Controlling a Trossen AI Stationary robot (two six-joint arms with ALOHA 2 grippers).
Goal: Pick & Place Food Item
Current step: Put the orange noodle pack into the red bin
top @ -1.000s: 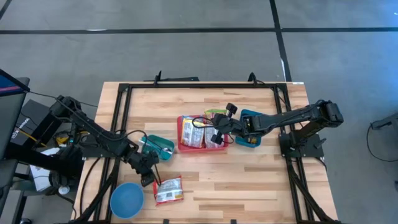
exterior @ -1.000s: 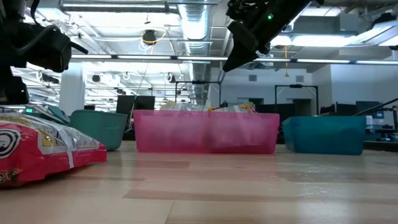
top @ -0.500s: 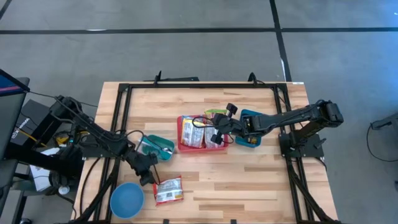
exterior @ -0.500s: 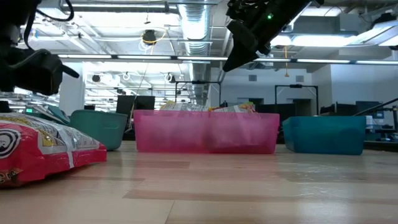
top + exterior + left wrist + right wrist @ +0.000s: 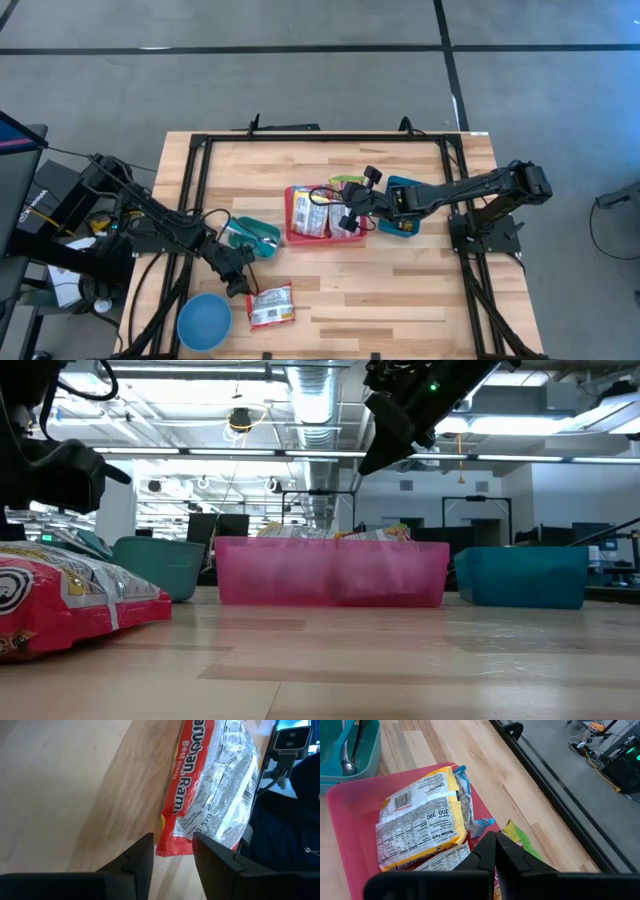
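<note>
The blue bowl [image 5: 204, 322] sits near the table [image 5: 400, 300] edge. The left gripper [image 5: 238, 281], fingers apart, is lowering toward the red ramen packet [image 5: 271, 306], which lies flat beside the bowl. The right gripper [image 5: 349, 222], fingers together, hovers over the pink bin [image 5: 297, 236].

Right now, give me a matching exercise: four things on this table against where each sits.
Things:
1. blue bowl
2. red ramen packet
3. pink bin
4. right gripper

Places:
A. above the pink bin
B. table's middle, holding packets
C. front left corner
D. flat on the wood beside the bowl

Pairs: 1-C, 2-D, 3-B, 4-A
</note>
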